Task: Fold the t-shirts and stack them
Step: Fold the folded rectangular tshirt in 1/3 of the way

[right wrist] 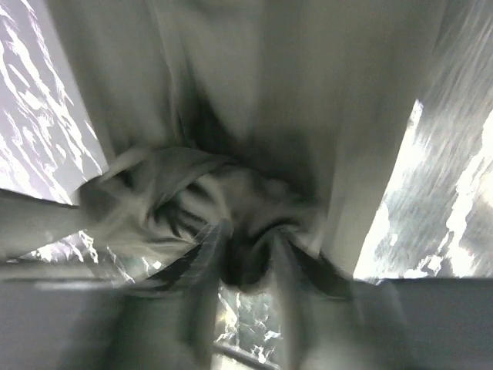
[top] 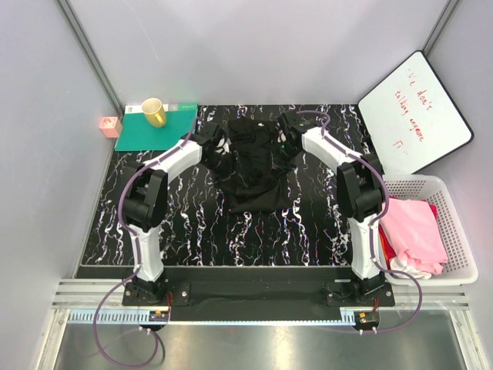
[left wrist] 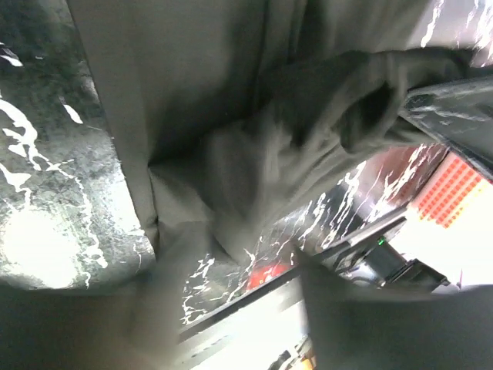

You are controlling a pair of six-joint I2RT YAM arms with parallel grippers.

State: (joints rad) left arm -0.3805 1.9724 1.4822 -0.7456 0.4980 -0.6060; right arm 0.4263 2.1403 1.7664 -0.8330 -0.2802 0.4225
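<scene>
1. Arm bases point(top: 146, 289) sit nearest; on the table point(top: 192, 231) the black t-shirt point(top: 250, 181) lies bunched, with the left gripper point(top: 218, 146) and right gripper point(top: 289, 140) at its left and right sides, probably to spread it.
2. Left wrist: blurred cloth; grip unreadable.
3. Right wrist: cloth gathered; clamped or not, unclear.

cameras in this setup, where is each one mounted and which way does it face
top external: fixed above and behind the robot, looking down on the marbled tabletop; both arms show, left gripper and right gripper at the black t-shirt.
left wrist: on that wrist, close on the shirt's folds; own fingers lost in blur.
right wrist: on that wrist, facing bunched cloth; fingers blurred.
shared: all see shirt and tabletop.
</scene>
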